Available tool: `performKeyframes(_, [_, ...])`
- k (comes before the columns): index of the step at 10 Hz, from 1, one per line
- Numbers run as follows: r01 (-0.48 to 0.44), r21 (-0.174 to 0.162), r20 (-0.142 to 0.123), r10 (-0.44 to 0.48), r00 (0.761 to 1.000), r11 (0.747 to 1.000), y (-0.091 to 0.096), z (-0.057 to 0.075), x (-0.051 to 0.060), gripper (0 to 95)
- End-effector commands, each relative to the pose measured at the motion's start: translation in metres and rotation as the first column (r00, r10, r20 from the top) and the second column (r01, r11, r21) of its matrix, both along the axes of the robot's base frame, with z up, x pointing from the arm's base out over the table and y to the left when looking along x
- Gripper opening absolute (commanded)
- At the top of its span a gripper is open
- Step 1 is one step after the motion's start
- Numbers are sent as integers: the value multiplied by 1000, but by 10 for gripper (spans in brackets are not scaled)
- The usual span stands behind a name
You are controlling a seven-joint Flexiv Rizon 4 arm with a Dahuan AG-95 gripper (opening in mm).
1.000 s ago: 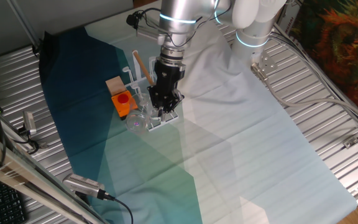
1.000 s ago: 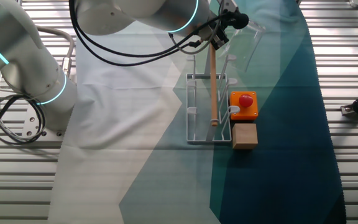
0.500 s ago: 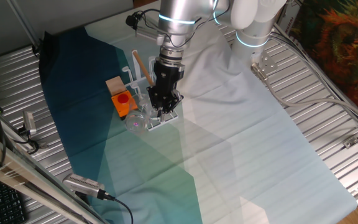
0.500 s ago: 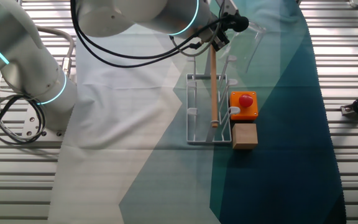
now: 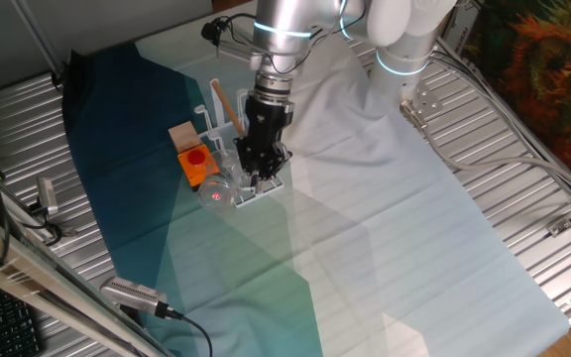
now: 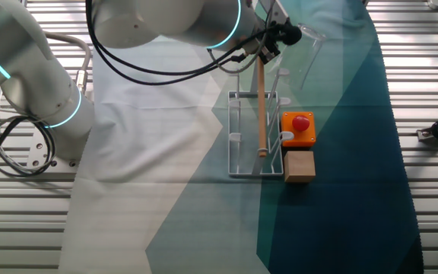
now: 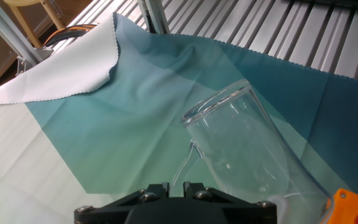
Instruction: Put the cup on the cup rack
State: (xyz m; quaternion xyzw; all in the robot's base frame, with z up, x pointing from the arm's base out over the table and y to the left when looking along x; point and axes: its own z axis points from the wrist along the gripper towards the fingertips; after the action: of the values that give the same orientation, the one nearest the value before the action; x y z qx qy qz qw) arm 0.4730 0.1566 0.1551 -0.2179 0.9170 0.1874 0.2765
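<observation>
The fingers [image 7: 171, 188] appear in the hand view as two dark pads almost closed together, with the thin handle of the cup [image 7: 247, 149] running down into the narrow gap between them; they grip the cup by that handle. The cup is clear glass, tilted with its closed base toward the upper left of that view, its body extending to the lower right, where one edge of the orange box [image 7: 356, 205] shows.

In one fixed view the fingers [image 5: 259, 171] point down at the near end of the cup rack [image 5: 228, 139], and the cup [image 5: 219, 188] hangs at their left side, just in front of the orange box [image 5: 195, 164]. Whether the cup touches a peg or the tabletop cannot be told. The rack carries a wooden stick [image 5: 220, 102] leaning among its white pegs. A brown block [image 5: 181, 135] sits just beyond the orange box, touching it.

In the other fixed view the cup [image 6: 308, 44] is seen at the far end of the cup rack [image 6: 255, 133], above the cloth. The wooden stick [image 6: 261, 106] lies along the rack's length. The orange box [image 6: 298, 128], with its red button, stands against the rack's right side, and the brown block [image 6: 299, 166] is just nearer than it.

A cloth [image 5: 385, 238] in white and blue-green panels covers the tabletop [image 5: 523, 129].
</observation>
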Motion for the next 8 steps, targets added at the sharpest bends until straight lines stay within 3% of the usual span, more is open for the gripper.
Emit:
performKeyframes(1, [-1, 7, -5, 1, 1000, 1000, -2, 3, -3, 0])
performKeyframes(8, [-2, 1, -10, 2, 1000, 1000, -2, 2, -3, 0])
